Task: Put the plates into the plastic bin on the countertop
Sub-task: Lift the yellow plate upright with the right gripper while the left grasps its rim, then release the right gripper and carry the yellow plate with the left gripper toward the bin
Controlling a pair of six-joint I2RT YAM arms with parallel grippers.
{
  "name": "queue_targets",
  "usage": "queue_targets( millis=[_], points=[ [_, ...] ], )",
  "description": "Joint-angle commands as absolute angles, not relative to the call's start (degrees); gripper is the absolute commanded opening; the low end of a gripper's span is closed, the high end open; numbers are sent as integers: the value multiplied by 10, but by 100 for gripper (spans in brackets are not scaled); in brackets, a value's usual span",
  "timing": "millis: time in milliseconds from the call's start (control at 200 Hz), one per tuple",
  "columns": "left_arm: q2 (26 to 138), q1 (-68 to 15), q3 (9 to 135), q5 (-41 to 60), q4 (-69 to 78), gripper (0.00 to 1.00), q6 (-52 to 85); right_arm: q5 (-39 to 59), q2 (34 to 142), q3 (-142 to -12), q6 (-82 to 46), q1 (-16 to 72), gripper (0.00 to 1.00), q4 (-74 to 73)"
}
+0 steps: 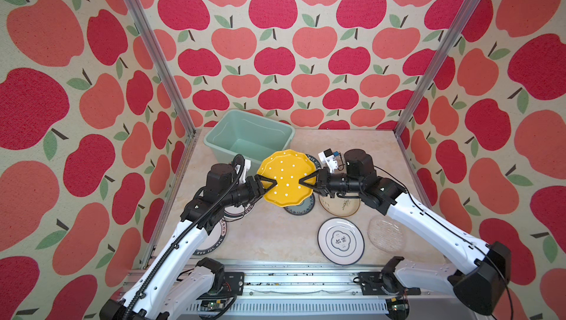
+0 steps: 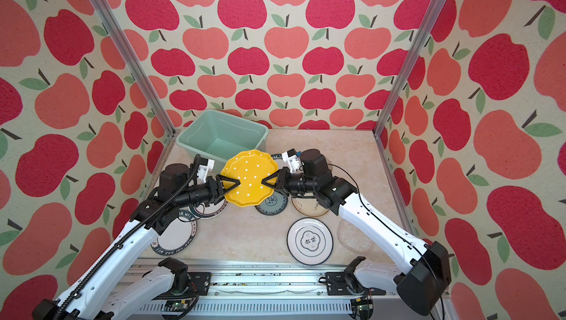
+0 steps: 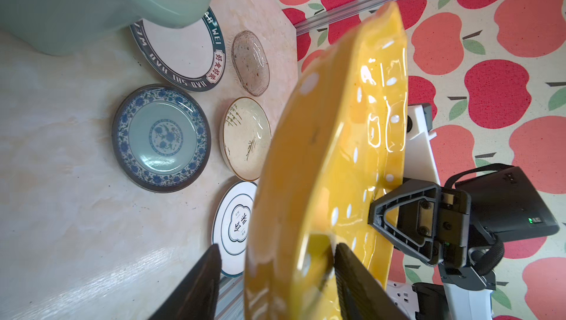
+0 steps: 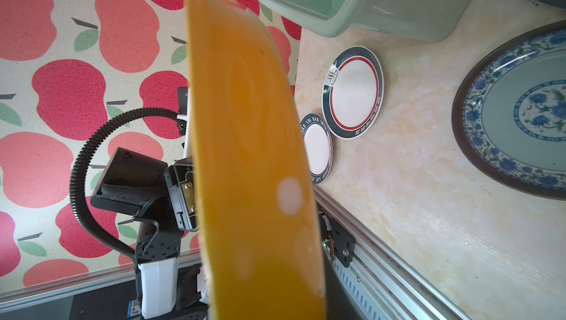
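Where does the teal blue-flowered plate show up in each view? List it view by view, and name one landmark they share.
In a top view: teal plate mid-counter, partly hidden by the raised yellow plate.
In a top view: same spot.
Left wrist view: whole, beside the cream plate.
Right wrist view: cut off by the frame edge.
Shared landmark: the mint bin.

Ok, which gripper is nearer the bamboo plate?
Right. The right gripper hangs by the bamboo plate's far edge; the left gripper sits across the yellow plate, farther left.
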State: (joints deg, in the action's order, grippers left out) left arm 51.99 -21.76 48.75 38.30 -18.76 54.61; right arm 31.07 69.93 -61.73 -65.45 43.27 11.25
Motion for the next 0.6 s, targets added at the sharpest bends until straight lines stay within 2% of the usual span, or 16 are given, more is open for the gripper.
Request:
queue_targets(
  millis=[0,410,500,595],
  points=[
    [520,-216,497,412,-133,54,566,358,696,-625,-676,426,0,-22],
    [535,-213,495,398,-78,25,601,364,705,-595,-696,398,0,-49],
    [542,-209,502,394,-78,15,602,366,703,-592,-696,388,6,-45],
    [547,-202,510,389,-78,8,602,364,701,-592,-684,377,19,-25]
  ],
)
